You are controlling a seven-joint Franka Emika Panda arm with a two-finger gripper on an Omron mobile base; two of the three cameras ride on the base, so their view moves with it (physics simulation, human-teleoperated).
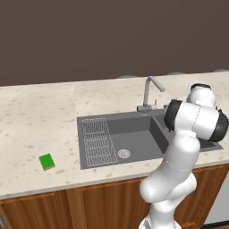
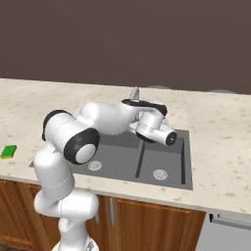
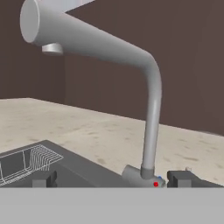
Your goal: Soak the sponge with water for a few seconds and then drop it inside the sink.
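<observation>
You see the gripper (image 3: 112, 179) with fingers spread wide, empty, at the faucet (image 3: 151, 127) base behind the sink (image 1: 134, 129). The sponge (image 1: 46, 161) lies near the counter's (image 1: 36, 116) front edge, left of the sink.

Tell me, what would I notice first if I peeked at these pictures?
The big white robot arm, bending over the dark grey sink set in the speckled counter. Its hand is open, right up close to the base of the curved grey faucet, with one dark fingertip on each side. Then the little bright green sponge pops out, lying alone on the counter left of the sink.
</observation>
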